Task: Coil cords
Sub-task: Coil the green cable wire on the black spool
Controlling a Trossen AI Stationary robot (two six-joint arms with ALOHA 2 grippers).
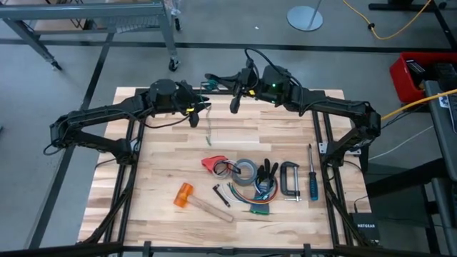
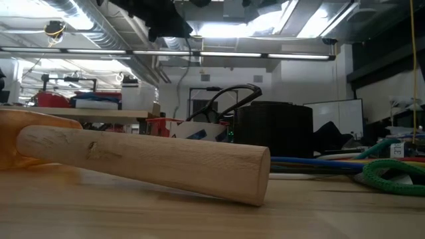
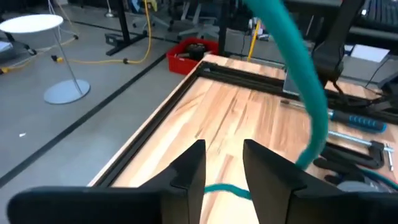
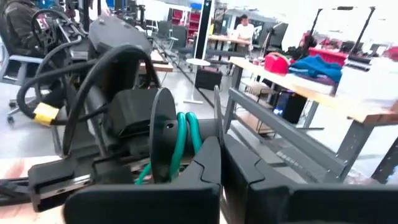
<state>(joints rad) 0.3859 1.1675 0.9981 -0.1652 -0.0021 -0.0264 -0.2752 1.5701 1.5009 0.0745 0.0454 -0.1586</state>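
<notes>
Teal cord [image 3: 303, 81] hanging loose past the parted left gripper [image 3: 224, 165]; right gripper [image 4: 221, 165] closed on its coils; box [image 1: 364, 227] lettered NETGEAR.

— Where do we have our arms?

— Both reach toward the upper middle of the overhead frame, elbows bent out to the two sides. Our left arm comes in from the left edge, our right arm from the right, and the two wrists nearly meet.

— And the left gripper [image 1: 194, 114]?

— It sits just left of centre near the top, pointing mostly sideways. In its own wrist picture the two dark fingers [image 3: 189, 171] stand parted, a clear gap between them.

— The right gripper [image 1: 234, 96]?

— Upper centre, a little higher than the left one and just beside it. Its fingers [image 4: 208, 168] are pressed together in the wrist picture.
</notes>
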